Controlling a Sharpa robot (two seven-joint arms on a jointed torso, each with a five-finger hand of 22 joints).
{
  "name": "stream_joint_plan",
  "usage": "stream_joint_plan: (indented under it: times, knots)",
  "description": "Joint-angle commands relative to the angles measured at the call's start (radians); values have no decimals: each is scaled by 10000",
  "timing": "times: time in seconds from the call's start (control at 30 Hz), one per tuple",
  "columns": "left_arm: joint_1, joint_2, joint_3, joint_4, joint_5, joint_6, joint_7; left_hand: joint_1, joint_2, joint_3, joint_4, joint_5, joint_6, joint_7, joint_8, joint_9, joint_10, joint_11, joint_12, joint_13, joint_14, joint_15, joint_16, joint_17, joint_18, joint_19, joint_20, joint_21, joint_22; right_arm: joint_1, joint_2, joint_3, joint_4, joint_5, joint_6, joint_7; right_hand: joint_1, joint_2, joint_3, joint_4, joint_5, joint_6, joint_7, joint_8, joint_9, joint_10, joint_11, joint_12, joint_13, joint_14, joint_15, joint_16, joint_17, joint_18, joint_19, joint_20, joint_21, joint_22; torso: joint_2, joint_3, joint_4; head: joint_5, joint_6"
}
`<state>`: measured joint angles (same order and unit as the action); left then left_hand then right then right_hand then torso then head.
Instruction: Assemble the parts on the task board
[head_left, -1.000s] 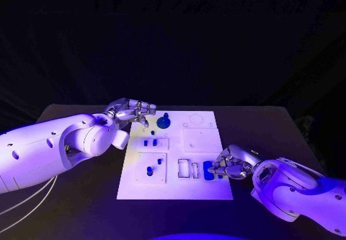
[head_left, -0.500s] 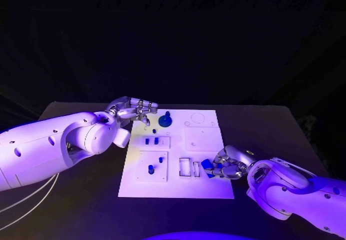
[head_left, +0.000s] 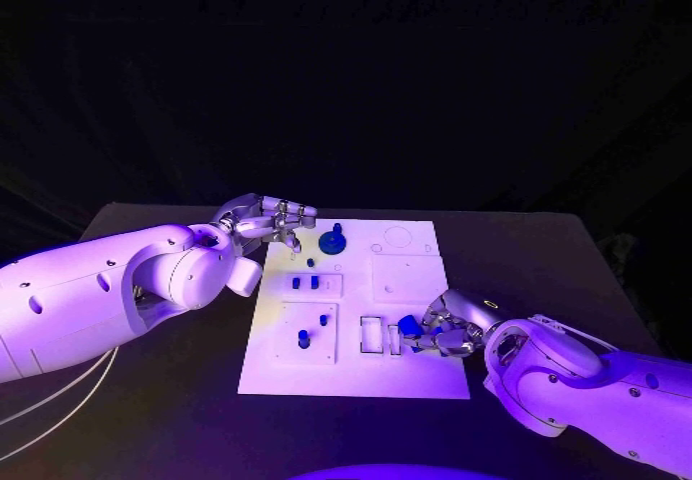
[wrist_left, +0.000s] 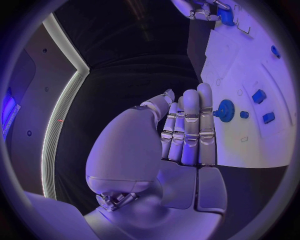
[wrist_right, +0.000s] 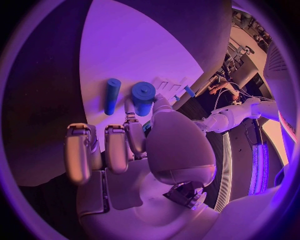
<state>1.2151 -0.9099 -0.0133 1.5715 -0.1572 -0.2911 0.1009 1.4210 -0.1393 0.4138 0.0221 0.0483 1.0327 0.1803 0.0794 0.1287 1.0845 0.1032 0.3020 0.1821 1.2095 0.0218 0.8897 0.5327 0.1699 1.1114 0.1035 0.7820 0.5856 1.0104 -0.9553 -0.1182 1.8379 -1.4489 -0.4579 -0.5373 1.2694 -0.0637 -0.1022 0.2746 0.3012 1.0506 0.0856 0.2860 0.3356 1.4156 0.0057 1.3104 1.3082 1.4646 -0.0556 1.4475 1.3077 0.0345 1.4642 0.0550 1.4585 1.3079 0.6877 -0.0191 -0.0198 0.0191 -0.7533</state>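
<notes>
Head view: right hand (head_left: 437, 331) is sitting at the task board's (head_left: 407, 275) near right edge, pinching a blue cylinder part (wrist_right: 143, 95); a thinner blue rod (wrist_right: 112, 95) is lying beside it on the board. Left hand (head_left: 265, 222) is hovering at the far left corner near the blue gear (wrist_left: 225, 110), fingers together and straight, holding nothing.
</notes>
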Motion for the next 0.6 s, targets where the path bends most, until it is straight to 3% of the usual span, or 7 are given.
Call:
stream_joint_plan:
  times: [0.03, 0.3, 0.6]
  knots:
    - [4, 5, 6, 32, 34, 190, 115, -49, 65, -37, 24, 31, -49, 2, 40, -12, -93, 7, 36, 13, -95, -6, -34, -9, 141, 47, 29, -60, -9, -131, 34, -101, -108, -148, 301, -498, 132, 26, -65, 6, 78, -21, -52, -6, 7, 76, -15, 77, 257, 644, -58, 42, 375, -119, 653, -58, 73, 2332, -5, -2, -7, 6, 15]
    - [4, 3, 6, 31, 33, 195, 114, -49, 65, -37, 24, 31, -49, 2, 40, -12, -93, 7, 36, 13, -95, -6, -34, -9, 141, 47, 29, -60, -9, -116, -132, -79, 240, -156, -419, -564, 449, 216, -177, -15, 709, 89, -134, 177, 239, 217, -86, 303, 503, 664, -113, 124, 506, -155, 724, -102, 250, 2382, -3, -1, 8, -15, 61]
    - [3, 27, 6, 22, 33, 202, 123, -55, 67, -41, 27, 31, -59, 4, 40, -14, -108, 8, 44, 13, -96, -6, -32, -13, 142, 48, 30, -67, -14, 277, -285, 0, 878, 573, -1294, -359, 421, 303, -357, 103, 1220, 186, -209, 281, 402, 327, -154, 436, 653, 695, -170, 225, 674, -202, 810, -154, 466, 2442, 9, -14, 49, -79, 120]
